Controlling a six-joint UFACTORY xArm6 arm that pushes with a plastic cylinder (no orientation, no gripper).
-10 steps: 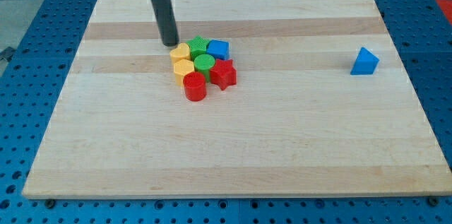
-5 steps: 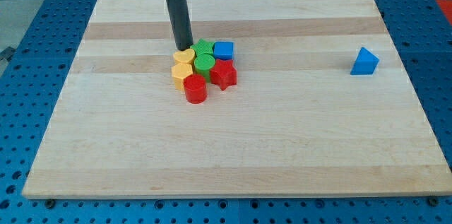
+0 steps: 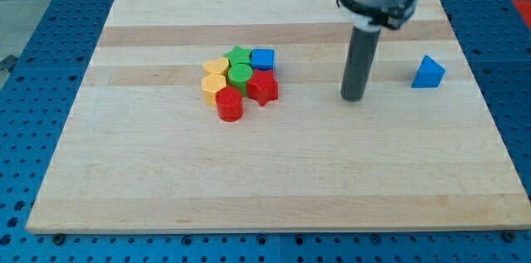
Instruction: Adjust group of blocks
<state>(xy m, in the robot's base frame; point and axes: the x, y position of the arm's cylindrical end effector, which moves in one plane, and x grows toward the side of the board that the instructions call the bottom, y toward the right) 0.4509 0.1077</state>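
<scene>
**A:** Where do we stand on adjusting the group?

**B:** Our tip (image 3: 353, 97) sits on the bench (image 3: 274, 188) in open wood, well apart from the cluster, which lies at about nine o'clock from it. The lone blue triangular block (image 3: 428, 73) is nearer, at roughly two o'clock from the tip. We judge we are between pushes, possibly lining up on the stray so it can join the others.

**A:** And the claw?

**B:** We have none. The arm ends in a bare rod, so there is nothing to release or clench.

**A:** How does the group look?

**B:** Tight, left of the bench's centre. Yellow heart block (image 3: 216, 67) and a second yellow block (image 3: 211, 84) form the nine o'clock edge. The green star block (image 3: 236, 53) and blue cube (image 3: 263, 58) sit at twelve, the green cylinder (image 3: 241, 73) in the middle, the red star block (image 3: 263, 87) at four, and the red cylinder (image 3: 229, 103) at six. All appear to be touching neighbours.

**A:** What does the next move call for?

**B:** If the stray is the target, we need to come round to its three o'clock side and push toward nine, slowly, so the sloped block does not slip off the tip.
</scene>
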